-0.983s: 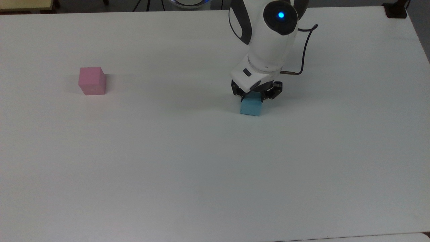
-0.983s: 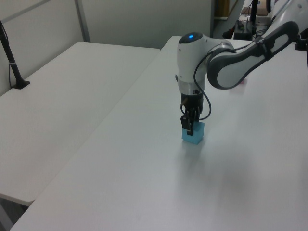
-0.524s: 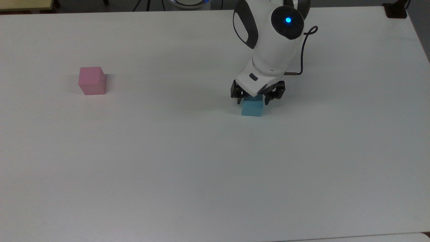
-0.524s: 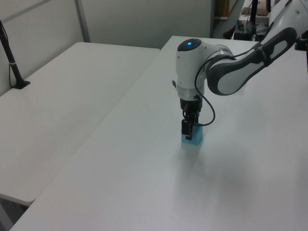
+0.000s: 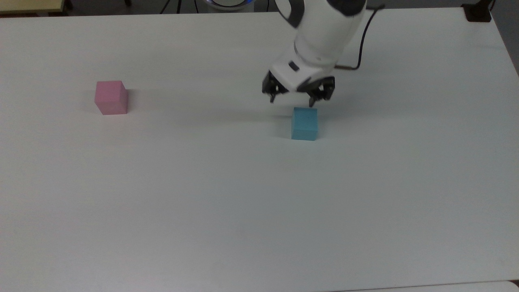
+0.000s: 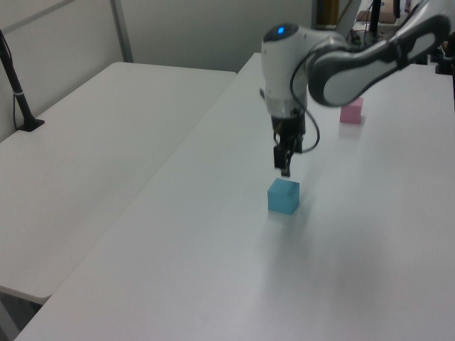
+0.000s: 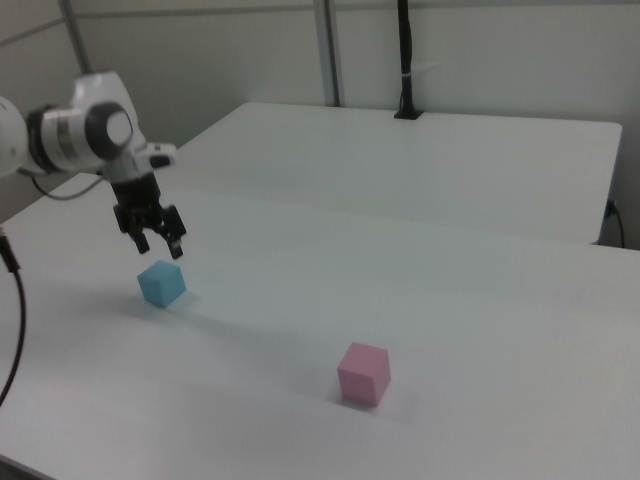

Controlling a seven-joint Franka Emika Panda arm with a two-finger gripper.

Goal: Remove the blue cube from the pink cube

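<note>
Broadly, a white desk [image 5: 162, 211] fills the top view from edge to edge, and a second white desk [image 6: 85, 142] stands alongside it on the left view's left, with a black post [image 6: 15, 89] clamped at its far edge. Above the first desk reaches the white Franka Panda arm [image 5: 324, 28], entering from the top edge of the top view just right of centre; a dark cable [image 5: 363, 36] loops off its wrist. In the left view a blue light [image 6: 281, 30] glows on the arm's upper joint.

At the arm's tip hangs the gripper [image 5: 292, 99], pointing down, its two dark fingers [image 5: 313, 97] spread apart and holding nothing. It hovers in the air above the blue cube [image 5: 304, 123], clear of it, as the left view shows by the gap between fingertips and cube top. In the right view the gripper [image 7: 155, 240] sits at the left of the frame, just over the blue cube [image 7: 162, 283].

The blue cube rests flat on the desk, right of centre in the top view. The pink cube [image 5: 111, 97] stands on the desk too, well apart from it, at the left of the top view; in the left view the pink cube [image 6: 351, 111] lies in the upper right, beyond the arm, and in the right view the pink cube [image 7: 363, 373] is at lower centre.
</note>
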